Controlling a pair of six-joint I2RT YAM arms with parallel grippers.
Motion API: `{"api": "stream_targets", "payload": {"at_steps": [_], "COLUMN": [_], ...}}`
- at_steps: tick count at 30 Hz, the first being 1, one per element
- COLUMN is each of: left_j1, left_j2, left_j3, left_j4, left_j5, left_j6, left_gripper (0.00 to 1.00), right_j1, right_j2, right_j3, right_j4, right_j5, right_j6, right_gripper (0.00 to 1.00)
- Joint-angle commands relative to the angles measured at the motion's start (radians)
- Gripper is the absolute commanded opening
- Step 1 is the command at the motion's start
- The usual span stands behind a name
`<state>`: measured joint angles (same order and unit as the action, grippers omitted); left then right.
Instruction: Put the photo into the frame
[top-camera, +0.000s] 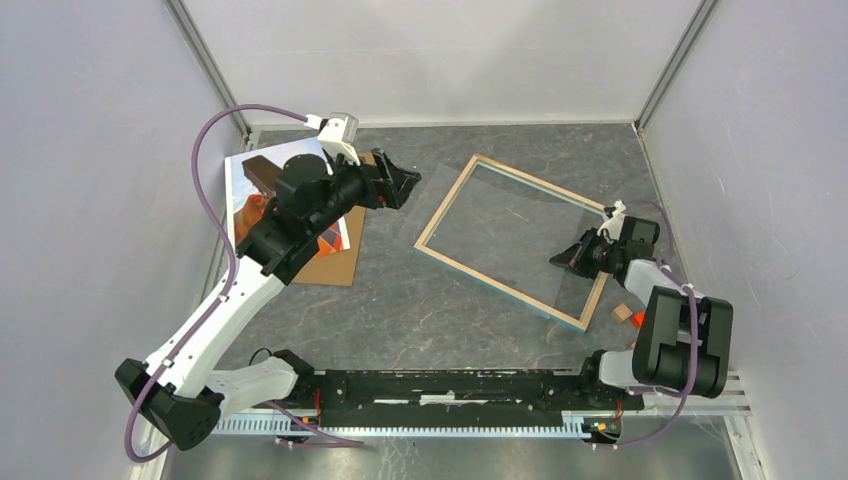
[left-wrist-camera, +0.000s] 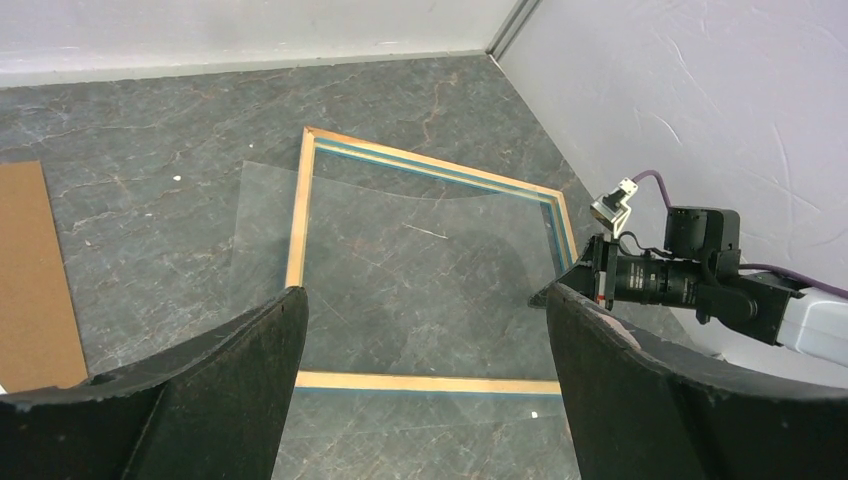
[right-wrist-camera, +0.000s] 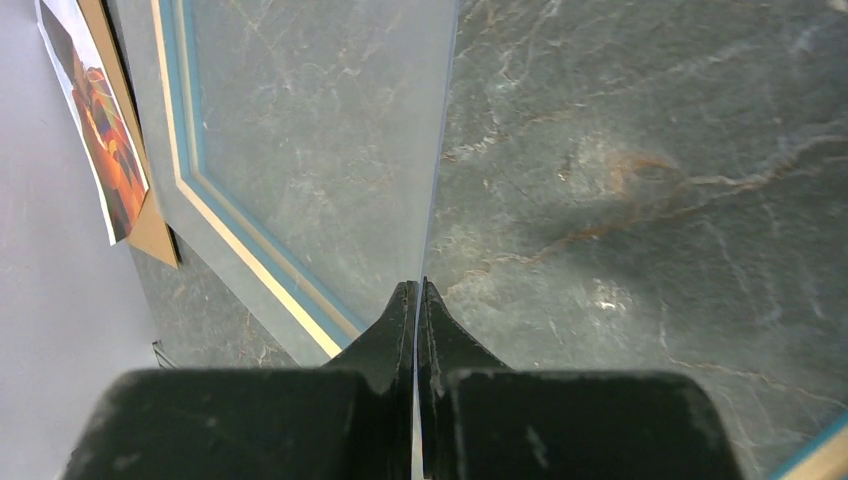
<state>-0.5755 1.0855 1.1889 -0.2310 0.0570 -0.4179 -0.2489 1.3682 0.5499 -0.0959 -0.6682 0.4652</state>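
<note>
The photo (top-camera: 243, 200) lies at the table's (top-camera: 400, 310) left rear, mostly hidden under the left arm (top-camera: 300, 205). The left gripper (top-camera: 403, 186) has its jaws spread wide and empty. The right gripper (right-wrist-camera: 418, 290) has its jaws pinched shut on what seems the clear pane's (right-wrist-camera: 320, 150) edge, over the frame (top-camera: 446, 201) lying mid-table.

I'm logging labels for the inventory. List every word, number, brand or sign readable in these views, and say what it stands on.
No readable text in any view.
On the photo: picture only, no caption visible.
On the frame, the clear pane and the brown backing board: nothing printed.
On the base rail: pale marks, too small to read.
</note>
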Motion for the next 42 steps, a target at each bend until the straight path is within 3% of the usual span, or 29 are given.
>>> {"api": "stream_targets", "payload": {"at_steps": [1,22,42], "left_j1": [-0.004,-0.009,-0.008], "left_j2": [-0.014,-0.013,0.005], "left_j3": [0.012,0.008,0.009], "left_j4": [0.024,0.022,0.022], "left_j5": [0.020,0.006,0.020], "left_j6": [-0.004,0.000,-0.008], "left_gripper": [0.94,0.94,0.95], "right_j1": [-0.025,-0.066,-0.132], "right_j2": [-0.035,-0.089,-0.001], "right_j3": [0.036,0.116,0.219], "right_j4": [-0.048,0.020,-0.183], "right_j5": [-0.002,-0.004,-0.012], "right_j6": [-0.080,0.004,-0.143], "right_gripper": [0.00,0.00,0.00]}}
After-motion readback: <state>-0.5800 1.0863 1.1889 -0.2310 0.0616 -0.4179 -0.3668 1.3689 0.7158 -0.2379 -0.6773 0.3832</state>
